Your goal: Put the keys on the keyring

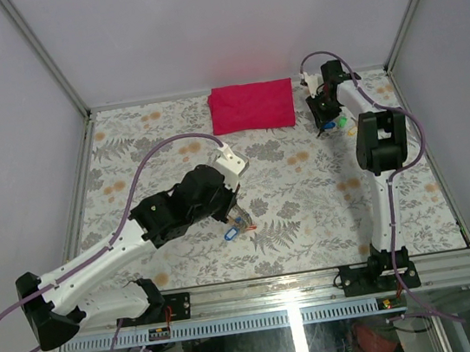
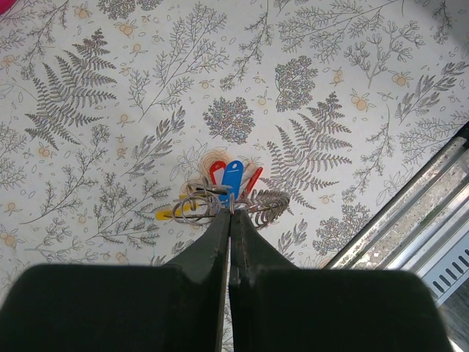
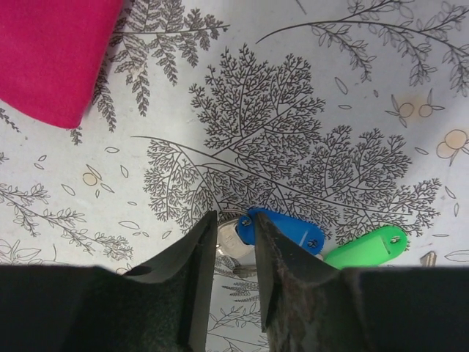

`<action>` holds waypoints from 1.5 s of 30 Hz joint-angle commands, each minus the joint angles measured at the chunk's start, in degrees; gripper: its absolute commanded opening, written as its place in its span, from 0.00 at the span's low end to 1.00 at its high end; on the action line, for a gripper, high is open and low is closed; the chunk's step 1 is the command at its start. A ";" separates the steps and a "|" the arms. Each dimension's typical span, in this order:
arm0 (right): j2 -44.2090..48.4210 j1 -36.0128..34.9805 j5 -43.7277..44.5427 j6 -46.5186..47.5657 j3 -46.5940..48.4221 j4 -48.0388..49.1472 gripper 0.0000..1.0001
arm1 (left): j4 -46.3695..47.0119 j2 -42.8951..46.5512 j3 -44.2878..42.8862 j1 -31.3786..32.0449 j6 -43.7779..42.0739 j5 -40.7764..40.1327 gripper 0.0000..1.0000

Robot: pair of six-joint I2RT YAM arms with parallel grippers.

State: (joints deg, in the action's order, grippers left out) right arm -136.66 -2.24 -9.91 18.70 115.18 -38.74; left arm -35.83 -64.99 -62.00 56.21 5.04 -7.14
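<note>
L fingers [image 2: 216,246] pinching keyring [image 2: 199,196], R arm [image 1: 379,142] outstretched, R fingers [image 3: 192,282] astride key [image 3: 282,229]

No text, brand, number or sign is legible in any view. Blue tag [image 3: 282,229] and green tag [image 3: 366,248], lower centre of the right wrist view: plain faces; any marking is too small to tell.

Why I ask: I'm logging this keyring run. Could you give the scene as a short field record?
left tool: shut, tips at the keyring, beside a bunch of tagged keys
right tool: open, straddling the blue-tagged key at its metal end
green-tagged key: lying beside the blue one
red cloth: flat, at the far side
</note>
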 commanded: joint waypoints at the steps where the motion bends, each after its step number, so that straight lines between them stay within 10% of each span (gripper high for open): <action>1: -2.40 0.05 0.60 0.56 2.42 -1.87 0.30 | 1.65 0.12 -0.72 0.18 -1.13 -0.83 0.00; 19: 9.77 -2.26 -3.65 -7.47 -14.45 5.32 0.00 | 1.35 0.11 -1.79 0.13 -0.76 0.66 0.00; 32: 34.05 -22.68 -0.17 -16.74 -43.77 10.39 0.00 | -1.95 3.80 -1.90 0.19 -0.90 -4.44 0.00; 39: 46.15 -23.61 3.73 -24.58 -52.74 18.90 0.42 | -2.41 3.77 -2.41 0.13 -0.52 -4.81 0.00; 45: 46.15 -8.96 5.60 -27.38 -46.61 19.84 0.58 | -2.74 4.09 -2.38 0.14 -0.17 -4.39 0.00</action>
State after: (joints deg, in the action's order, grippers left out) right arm -93.08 -19.40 -9.37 -5.10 63.66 -23.16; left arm -39.86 -62.00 -62.04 56.21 4.89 -10.61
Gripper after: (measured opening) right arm 0.562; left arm 0.011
